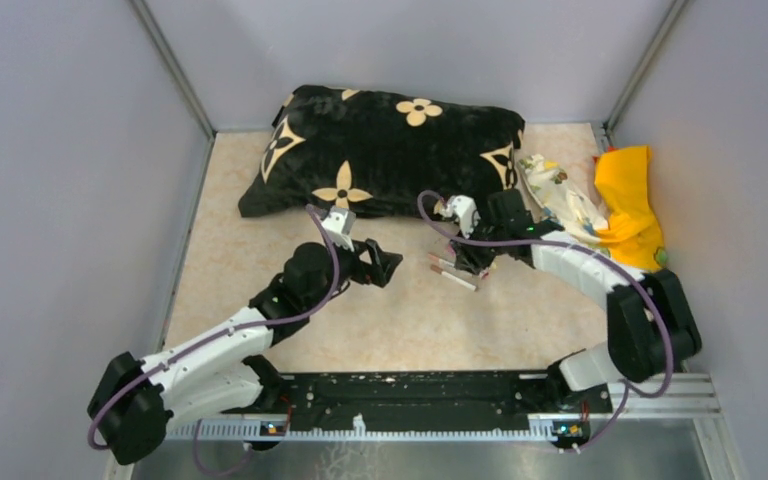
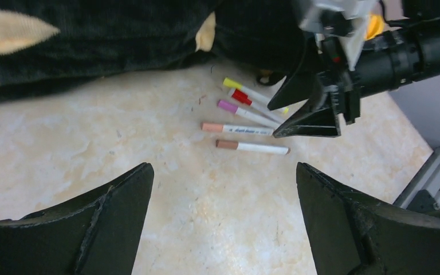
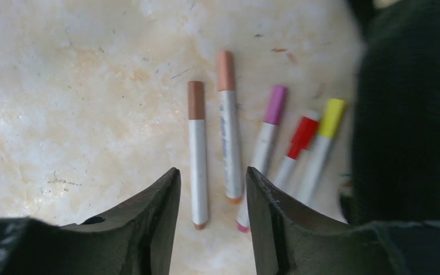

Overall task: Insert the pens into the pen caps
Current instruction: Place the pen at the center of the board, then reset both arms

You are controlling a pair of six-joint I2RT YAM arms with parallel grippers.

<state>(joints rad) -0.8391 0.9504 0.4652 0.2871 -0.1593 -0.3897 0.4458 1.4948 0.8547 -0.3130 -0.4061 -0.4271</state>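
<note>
Tabletop [image 1: 400, 320]: pens [image 3: 229, 137] under R end effector [image 3: 213, 177]

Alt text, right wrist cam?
Five white pens lie side by side on a beige table, ends brown, peach, pink, red, yellow. The right gripper, jaws open, frames the brown-ended pen; black cushion at right.

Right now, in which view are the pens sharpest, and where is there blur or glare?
Right wrist view: the pens are large and fairly sharp, the red and yellow ones slightly soft; the right gripper's fingers look dark and blurred. Left wrist view: pens smaller but clear. Top view: pens tiny, light even, no strong glare.
</note>
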